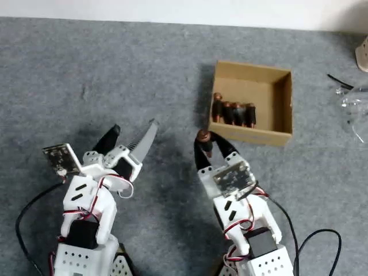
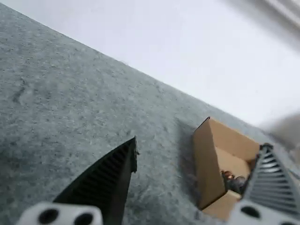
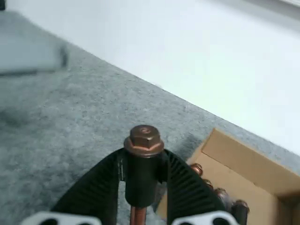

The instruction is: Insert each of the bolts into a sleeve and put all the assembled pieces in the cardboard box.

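Note:
My right gripper (image 1: pixel 207 145) is shut on an assembled piece (image 3: pixel 142 173): a copper bolt with a hex head pushed through a black sleeve, held upright just beside the near left corner of the cardboard box (image 1: pixel 282 92). Several assembled pieces (image 1: pixel 233 113) lie in a row inside the box, and they appear too in the right wrist view (image 3: pixel 220 199). My left gripper (image 1: pixel 133 137) is open and holds nothing, raised over the grey mat to the left of the box. In the left wrist view its fingers (image 2: pixel 110 176) are spread wide, with the box (image 2: pixel 211 164) beyond them.
A grey felt mat (image 1: pixel 86 75) covers the table up to a white wall at the back. Thin wires (image 1: pixel 348 95) and a pale object (image 1: pixel 362 54) lie at the far right edge. Arm cables (image 1: pixel 310 241) trail near the front.

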Robot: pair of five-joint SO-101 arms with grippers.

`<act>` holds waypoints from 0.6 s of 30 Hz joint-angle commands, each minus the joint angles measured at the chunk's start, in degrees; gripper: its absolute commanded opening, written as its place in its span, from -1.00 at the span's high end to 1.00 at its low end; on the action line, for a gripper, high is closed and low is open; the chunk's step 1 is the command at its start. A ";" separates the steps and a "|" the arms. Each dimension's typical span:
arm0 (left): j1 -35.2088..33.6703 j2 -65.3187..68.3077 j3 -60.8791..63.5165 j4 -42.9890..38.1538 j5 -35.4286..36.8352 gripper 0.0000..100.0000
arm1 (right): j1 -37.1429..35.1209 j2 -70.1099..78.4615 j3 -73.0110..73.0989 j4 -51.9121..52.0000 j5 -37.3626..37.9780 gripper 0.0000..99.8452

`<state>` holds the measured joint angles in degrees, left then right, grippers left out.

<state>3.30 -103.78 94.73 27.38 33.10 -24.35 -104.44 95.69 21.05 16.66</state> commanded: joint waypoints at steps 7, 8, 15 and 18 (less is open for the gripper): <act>-0.48 -0.57 2.42 -0.79 -15.03 0.97 | 4.79 -0.66 8.84 -3.30 -3.34 0.99; -0.48 -0.57 2.51 -0.62 -16.97 0.95 | 4.79 -0.66 8.84 -3.30 -3.34 0.99; -0.84 -0.48 2.51 3.16 -25.67 0.98 | 6.64 -0.48 6.64 -3.21 -3.16 0.99; -0.84 -0.48 2.51 3.52 -30.42 0.98 | 6.81 1.80 0.75 -1.01 -2.99 0.99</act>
<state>3.03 -103.78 95.87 30.55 8.04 -18.55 -104.18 95.69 21.05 14.11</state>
